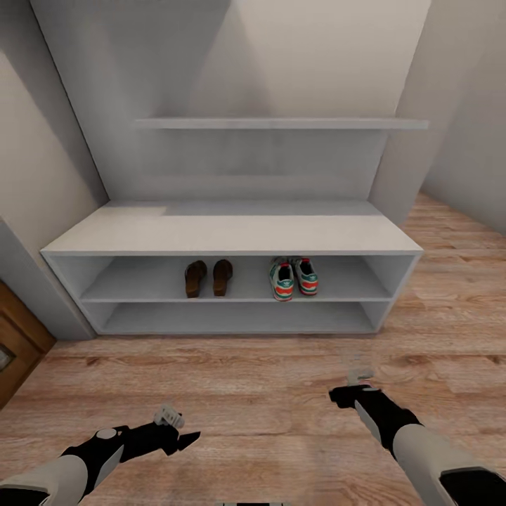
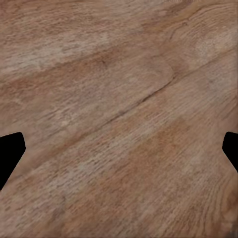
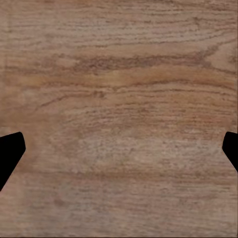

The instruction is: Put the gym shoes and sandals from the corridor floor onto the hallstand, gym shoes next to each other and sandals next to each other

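**Both pairs on the upper shelf, arms low over the floor**

Nearest the camera in the head view, the left tool [image 1: 184, 430] and the right tool [image 1: 358, 379] hang over the light brown wood-grain plank corridor floor [image 1: 253, 379], well apart from each other. Each wrist view looks straight down at bare planks, with the dark fingertips [image 2: 11, 151] of the left tool at the far edges of its picture and those of the right tool [image 3: 11, 151] likewise; both tools stand wide and hold nothing.

Beyond the arms stands the low, wide, pale grey-white hallstand [image 1: 232, 235] with two long open shelves, a tall back panel and one floating shelf above. On its upper open shelf lie the two flat dark brown sandals [image 1: 209, 277], side by side left of the middle, lengthwise into the shelf. To their right on the same shelf, with a gap between the pairs, sit the two white gym shoes [image 1: 294, 278] with green stripes and orange-red patches, just beside each other

A brown wooden door panel [image 1: 17, 344] shows at the left edge of the head view
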Robot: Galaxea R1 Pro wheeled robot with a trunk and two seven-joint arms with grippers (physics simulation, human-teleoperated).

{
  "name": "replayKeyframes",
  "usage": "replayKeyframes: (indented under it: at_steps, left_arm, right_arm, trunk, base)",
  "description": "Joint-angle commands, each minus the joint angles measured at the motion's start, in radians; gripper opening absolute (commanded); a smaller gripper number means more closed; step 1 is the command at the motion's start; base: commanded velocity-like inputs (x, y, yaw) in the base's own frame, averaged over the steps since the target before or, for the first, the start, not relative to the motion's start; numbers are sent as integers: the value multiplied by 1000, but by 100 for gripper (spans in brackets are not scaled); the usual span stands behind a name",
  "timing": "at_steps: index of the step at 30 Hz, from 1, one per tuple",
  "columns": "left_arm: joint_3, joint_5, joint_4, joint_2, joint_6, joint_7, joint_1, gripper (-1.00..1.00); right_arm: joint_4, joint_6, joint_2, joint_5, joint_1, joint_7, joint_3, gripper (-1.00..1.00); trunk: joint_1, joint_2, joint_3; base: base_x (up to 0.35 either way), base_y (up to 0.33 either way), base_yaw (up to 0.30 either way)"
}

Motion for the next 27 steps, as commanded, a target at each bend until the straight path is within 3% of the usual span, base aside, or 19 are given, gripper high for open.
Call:
replayKeyframes:
  at_steps: [1, 2, 5, 7, 8, 11, 17, 27]
  left_arm:
    - [-3, -2, -1, 0, -9, 1, 0, 100]
    - [-3, -2, -1, 0, -9, 1, 0, 100]
    - [20, 11, -4, 1, -9, 2, 0, 100]
    - [52, 29, -5, 1, -9, 2, 0, 100]
    - [52, 29, -5, 1, -9, 2, 0, 100]
    - [110, 54, -6, 1, -10, 1, 0, 100]
    - [177, 74, -7, 2, -10, 1, 0, 100]
    - [197, 82, -8, 2, -11, 1, 0, 100]
  right_arm:
    - [62, -63, -1, -3, 0, 0, 8, 100]
    - [62, -63, -1, -3, 0, 0, 8, 100]
    - [186, -245, -1, -3, 3, -1, 9, 100]
    - [231, -323, -1, -3, 8, -1, 9, 100]
    - [231, -323, -1, -3, 8, -1, 9, 100]
    - [271, -390, -2, -3, 13, -2, 9, 100]
    - [301, -444, -1, -3, 17, -2, 10, 100]
    - [311, -460, -1, -3, 19, -1, 10, 100]
  trunk:
    - [0, 0, -1]
    - [0, 0, -1]
    - [0, 0, -1]
    - [0, 0, -1]
    - [0, 0, -1]
    - [0, 0, -1]
    - [0, 0, -1]
    - [0, 0, -1]
  base:
    - [-7, 0, 0]
    - [-7, 0, 0]
    - [-4, 0, 0]
    - [-3, 0, 0]
    - [-2, 0, 0]
    - [-1, 0, 0]
    - [0, 0, 0]
    - [0, 0, 0]
